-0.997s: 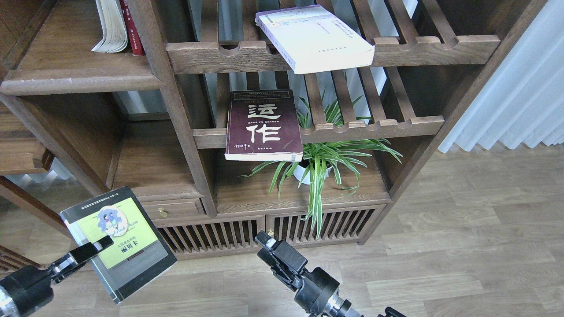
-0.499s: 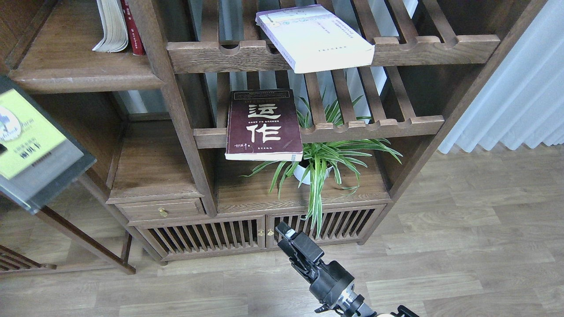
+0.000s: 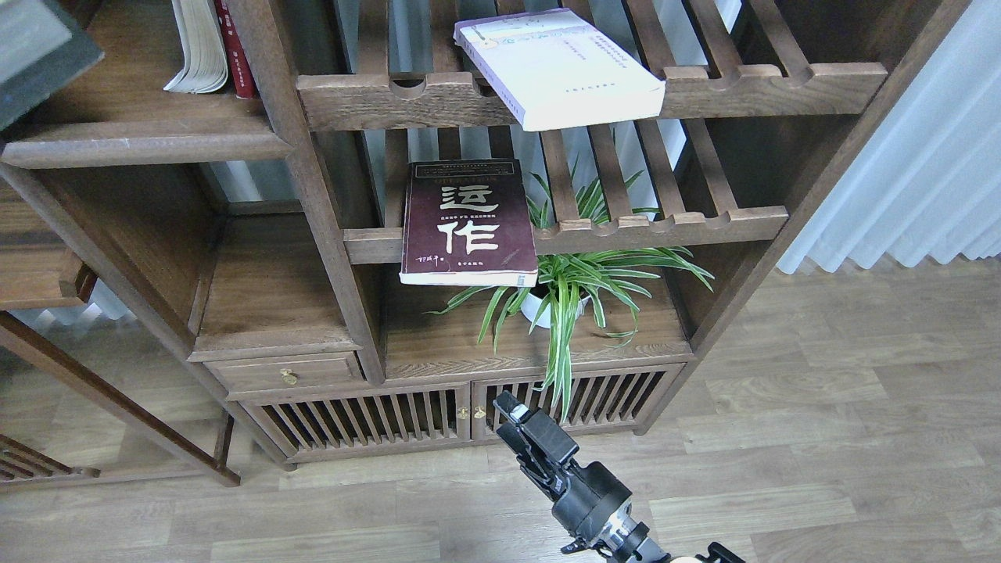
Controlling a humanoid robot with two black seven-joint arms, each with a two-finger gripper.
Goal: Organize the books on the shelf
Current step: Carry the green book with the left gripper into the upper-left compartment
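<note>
At upper left of the frame, the black-grey book is showing only as a blurred grey-and-dark corner, cut by the frame edge and overlapping the solid dark-brown shelf with the rounded front edge. The step in hand appears to be carrying this book onto that shelf. Doing it well probably means bringing the book in level above the board, clearing the front lip, then sliding it toward the two standing books without knocking them over.

The left gripper is lying outside the frame, so what is carrying the book is not showing. At upper centre, the white-lavender book is lying flat on a slatted rack, its near corner overhanging the notched rail. At centre, the maroon book is resting on the lower slatted rack, overhanging its rail and sitting just beside the leaves of a potted plant. At bottom centre, the right gripper is hanging in front of the cabinet doors, holding nothing; it is seen dark and nearly end-on, so the width of its opening cannot be told.

Hard to make out: the black-grey book's cover, its tilt, and whether it is touching the board.
</note>
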